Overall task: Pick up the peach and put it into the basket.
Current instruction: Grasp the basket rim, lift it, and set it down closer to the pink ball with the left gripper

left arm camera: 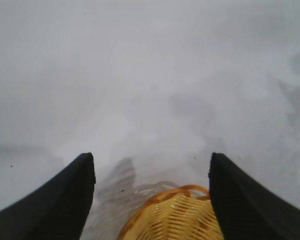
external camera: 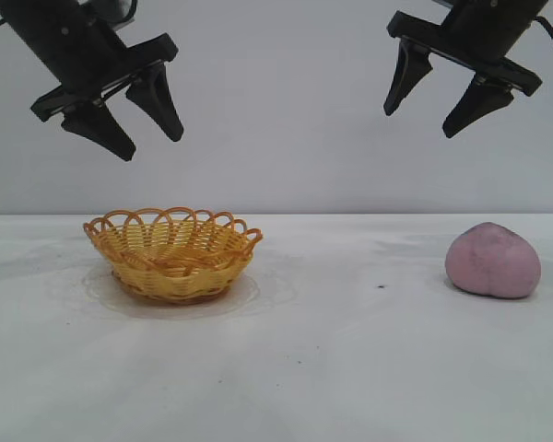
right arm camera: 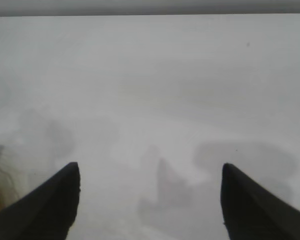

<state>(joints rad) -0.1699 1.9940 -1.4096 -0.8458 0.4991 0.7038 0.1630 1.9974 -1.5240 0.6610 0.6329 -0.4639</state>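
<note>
The peach (external camera: 493, 261), a dull pinkish-mauve lump, lies on the white table at the right. The basket (external camera: 172, 252), yellow weave with an orange looped rim, stands at the left and holds nothing that I can see. My left gripper (external camera: 152, 145) hangs open and empty high above the basket. The basket's rim shows between its fingers in the left wrist view (left arm camera: 172, 215). My right gripper (external camera: 422, 123) hangs open and empty high up, above and a little left of the peach. In the right wrist view the open gripper (right arm camera: 150, 172) has only bare table below it; the peach is out of that view.
The white table (external camera: 350, 350) runs up to a plain grey wall behind. A small dark speck (external camera: 382, 286) lies on the table left of the peach.
</note>
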